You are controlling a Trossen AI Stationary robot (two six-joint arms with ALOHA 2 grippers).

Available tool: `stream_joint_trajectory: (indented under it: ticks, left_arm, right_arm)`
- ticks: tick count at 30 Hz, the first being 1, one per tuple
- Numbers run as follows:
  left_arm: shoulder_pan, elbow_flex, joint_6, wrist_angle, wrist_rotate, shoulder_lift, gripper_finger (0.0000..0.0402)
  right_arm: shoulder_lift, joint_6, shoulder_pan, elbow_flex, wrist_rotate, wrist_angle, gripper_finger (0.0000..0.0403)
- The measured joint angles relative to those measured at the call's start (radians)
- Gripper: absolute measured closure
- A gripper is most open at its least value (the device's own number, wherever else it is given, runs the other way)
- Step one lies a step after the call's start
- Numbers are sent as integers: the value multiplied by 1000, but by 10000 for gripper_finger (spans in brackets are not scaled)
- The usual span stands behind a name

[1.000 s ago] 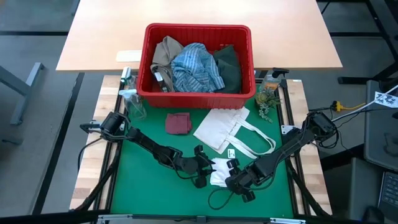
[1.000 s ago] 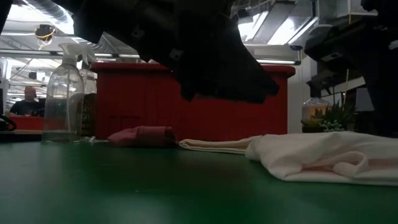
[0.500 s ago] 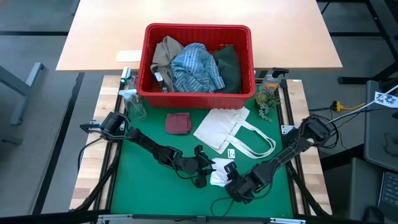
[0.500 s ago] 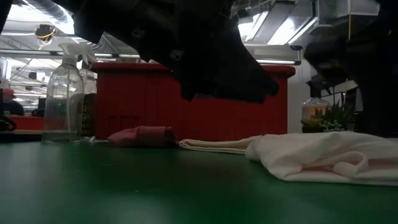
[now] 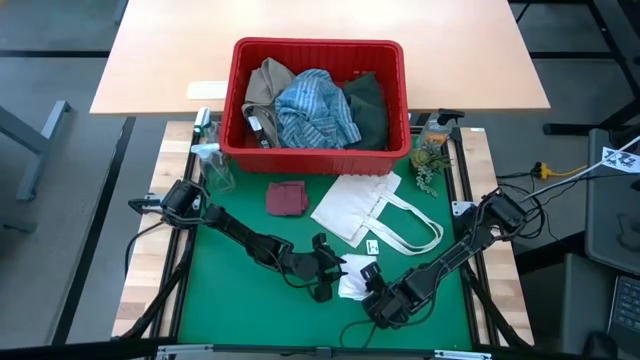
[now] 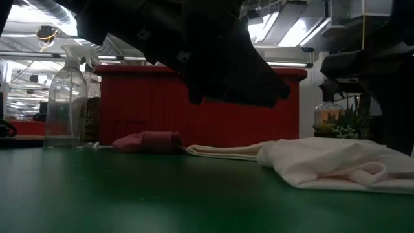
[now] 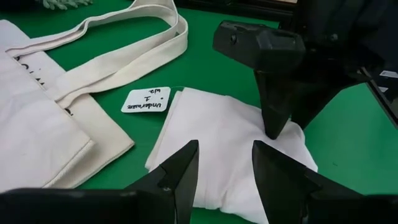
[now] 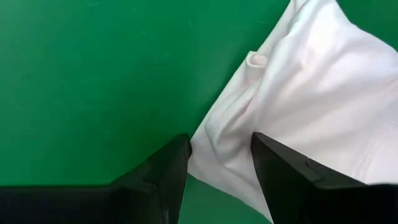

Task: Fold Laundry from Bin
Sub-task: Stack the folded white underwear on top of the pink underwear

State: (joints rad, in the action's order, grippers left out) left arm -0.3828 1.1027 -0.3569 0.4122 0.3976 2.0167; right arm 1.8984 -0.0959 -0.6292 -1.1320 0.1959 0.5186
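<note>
Early stage: both pincers, left (image 7: pixel 224 171) and right (image 8: pixel 219 163), stood open, gripping nothing, over small white cloth (image 5: pixel 355 278) on green tabletop (image 5: pixel 230 300). Maroon cloth (image 5: pixel 287 197) out; shirt (image 5: pixel 315 110) and others remained in bin (image 5: pixel 320 158).

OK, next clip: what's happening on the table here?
Both arms are working on the small white cloth at the near edge of the green mat. The left gripper and right gripper hover at it from opposite sides, jaws open, nothing gripped. The red bin holds more garments. A maroon cloth and a white tote bag lie on the mat.
</note>
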Motion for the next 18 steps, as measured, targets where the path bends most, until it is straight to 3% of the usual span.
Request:
stream_joint_trajectory:
  ticks: [3, 9, 18]
  left_arm:
    - [0, 0, -2, 0, -51, 0, 257]
    - [-26, 0, -7, 0, -179, 0, 257]
    - [-84, 0, 0, -1, -194, 1, 257]
  right_arm:
    - [1, 1, 0, 1, 5, 0, 228]
    - [3, 33, 5, 3, 34, -24, 277]
    - [10, 55, 44, 6, 120, -124, 355]
